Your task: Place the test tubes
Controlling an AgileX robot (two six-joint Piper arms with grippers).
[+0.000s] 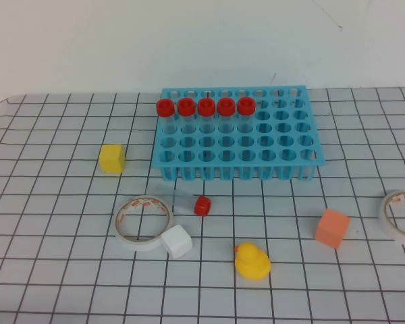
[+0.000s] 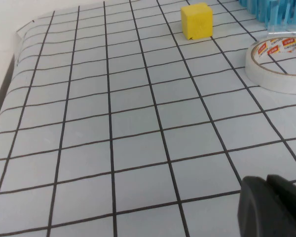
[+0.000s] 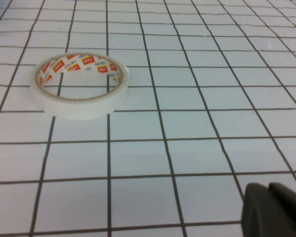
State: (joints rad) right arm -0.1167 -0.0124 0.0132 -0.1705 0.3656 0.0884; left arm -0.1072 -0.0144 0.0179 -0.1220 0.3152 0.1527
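Toward the near edge of the counter [image 1: 54, 283], outside the high view, the left gripper [image 2: 267, 190] and right gripper [image 3: 269, 195] hang low over the surface, each with jaws together and holding nothing. Farther in lie a yellow duck [image 1: 252, 262], a white cube [image 1: 177, 241] and a tape roll [image 1: 144, 221]. Just beyond the roll, the loose test tube [image 1: 185, 201] lies on its side, its red cap [image 1: 202, 206] pointing toward the right edge. Nearer the far edge, the blue rack [image 1: 304, 156] holds five capped tubes [image 1: 206, 108] upright in one row.

Judgement: pick-up of the sixth tube has not begun. The next move calls for parting the jaws, probably the left arm's, and closing them across the transparent barrel without catching the roll. The tube is then turned upright for the free hole beside the row.
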